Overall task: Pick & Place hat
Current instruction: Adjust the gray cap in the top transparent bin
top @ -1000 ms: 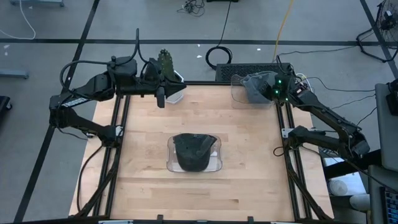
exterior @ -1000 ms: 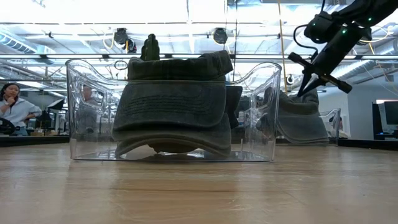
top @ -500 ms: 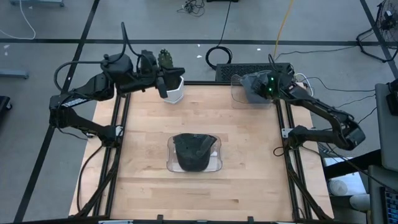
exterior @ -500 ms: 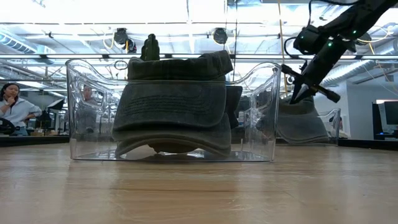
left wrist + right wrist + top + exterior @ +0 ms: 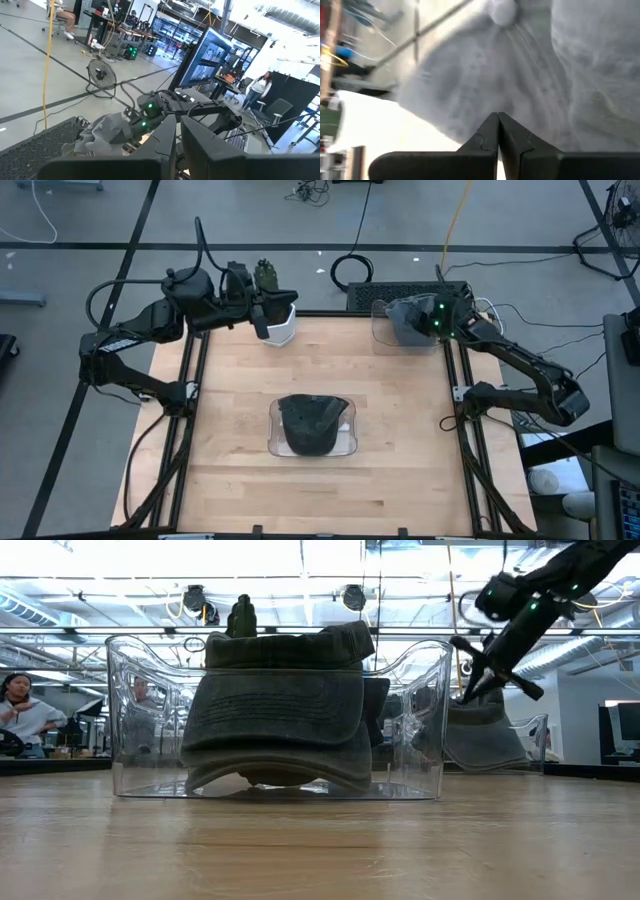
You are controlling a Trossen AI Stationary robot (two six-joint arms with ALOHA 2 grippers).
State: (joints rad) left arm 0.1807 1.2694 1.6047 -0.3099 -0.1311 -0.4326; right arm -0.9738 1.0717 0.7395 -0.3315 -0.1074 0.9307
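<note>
A dark hat [image 5: 312,423] sits in the clear bin [image 5: 345,442] at table centre, while the right gripper [image 5: 430,323], fingers closed and empty, hovers over grey hats [image 5: 405,320] at two o'clock, and the left gripper [image 5: 259,328], near-closed and empty, waits at eleven o'clock.

Dark hat [image 5: 312,423] in clear bin [image 5: 347,442], mid-table [image 5: 400,480]

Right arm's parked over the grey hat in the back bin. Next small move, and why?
Probably open the right gripper first. Its fingers are pressed shut right above the grey hat in the back right bin, gripping nothing, so it can't take the fabric until they part; then ease down onto the hat.
</note>
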